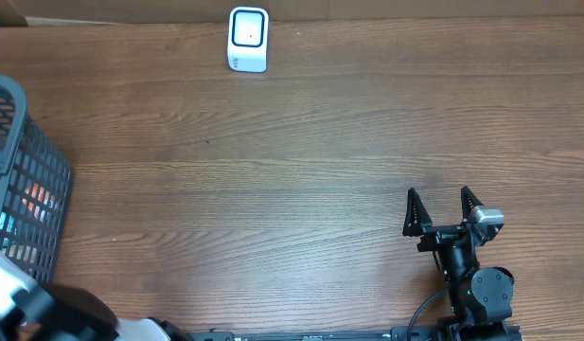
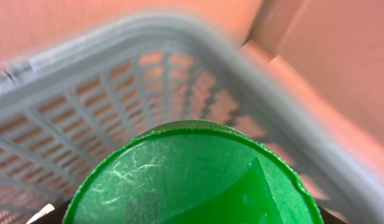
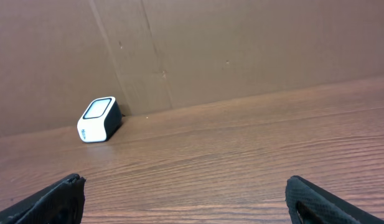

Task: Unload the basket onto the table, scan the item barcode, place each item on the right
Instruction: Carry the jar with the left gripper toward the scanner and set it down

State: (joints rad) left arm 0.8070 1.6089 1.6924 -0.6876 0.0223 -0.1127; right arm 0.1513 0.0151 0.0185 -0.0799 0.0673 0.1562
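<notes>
Above the wooden table (image 1: 273,170) the right tool (image 1: 439,193) is spread; the left tool is partly closed on a green lid.

Wooden table (image 1: 301,180) bears a white scanner (image 1: 248,39) and grey basket (image 1: 45,180).

green lid (image 2: 179,180) cropped below, basket (image 2: 104,99) blurred
</notes>
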